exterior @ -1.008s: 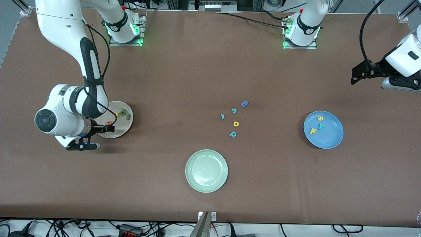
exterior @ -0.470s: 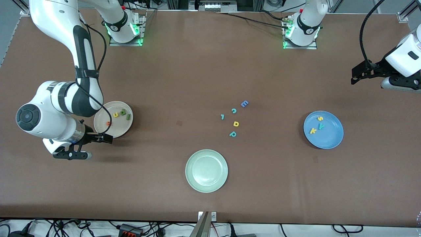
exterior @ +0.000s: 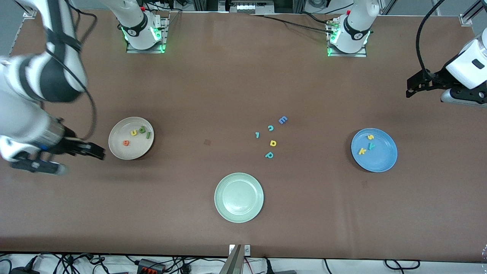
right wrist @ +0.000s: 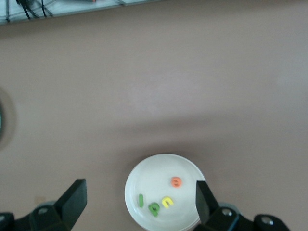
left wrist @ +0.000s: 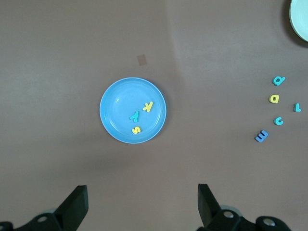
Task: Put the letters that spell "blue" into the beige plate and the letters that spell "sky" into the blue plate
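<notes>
- Beige plate [exterior: 131, 138] toward the right arm's end held all four "blue" letters: orange e [exterior: 126, 143], yellow u [exterior: 134, 133], green b [exterior: 142, 130], dark green l [exterior: 148, 135]
- Blue plate [exterior: 374, 150] toward the left arm's end held yellow s [exterior: 371, 137], teal y [exterior: 371, 146], yellow k [exterior: 362, 151] (sorting looked done)
- Right gripper [exterior: 91, 150] was rising up high away from the beige plate, fingers spread, empty
- Left gripper [left wrist: 142, 204] waited up high w/ fingers apart, nothing held
- Leftover letters [exterior: 271, 137] lay mid-table, prob. decoys
</notes>
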Robot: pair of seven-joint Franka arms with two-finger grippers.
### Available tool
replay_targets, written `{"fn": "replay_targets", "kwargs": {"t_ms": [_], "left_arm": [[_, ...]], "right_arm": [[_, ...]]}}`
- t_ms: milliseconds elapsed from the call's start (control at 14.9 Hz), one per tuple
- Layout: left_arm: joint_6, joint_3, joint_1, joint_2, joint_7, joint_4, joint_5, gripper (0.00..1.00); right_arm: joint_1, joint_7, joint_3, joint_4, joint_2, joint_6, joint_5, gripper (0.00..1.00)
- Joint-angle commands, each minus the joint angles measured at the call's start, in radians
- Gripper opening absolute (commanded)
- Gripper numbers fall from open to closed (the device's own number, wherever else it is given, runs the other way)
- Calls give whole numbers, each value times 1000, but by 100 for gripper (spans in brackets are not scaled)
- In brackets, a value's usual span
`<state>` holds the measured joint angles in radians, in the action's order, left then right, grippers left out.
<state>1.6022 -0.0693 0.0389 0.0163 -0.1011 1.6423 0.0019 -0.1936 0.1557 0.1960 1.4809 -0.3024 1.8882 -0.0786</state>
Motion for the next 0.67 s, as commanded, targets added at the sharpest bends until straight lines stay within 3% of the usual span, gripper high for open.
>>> {"fn": "replay_targets", "kwargs": {"t_ms": [0,134,202,605], "left_arm": [[-16,2,-1,-9,6,-26,-20,100],[-22,2,-1,-7,4,-26,-20,100],[-25,2,-1,-7,6,-26,-20,100],[-31,2,-1,-7,6,-26,-20,100]], "right_arm": [[119,-1,-87,30,123,-85,46,100],[228,-51,-189,27,184,-148,104,100],[256,-76,-208,22,202,-173,112,100],[263,-136,-201,19,238,-284,112,100]]}}
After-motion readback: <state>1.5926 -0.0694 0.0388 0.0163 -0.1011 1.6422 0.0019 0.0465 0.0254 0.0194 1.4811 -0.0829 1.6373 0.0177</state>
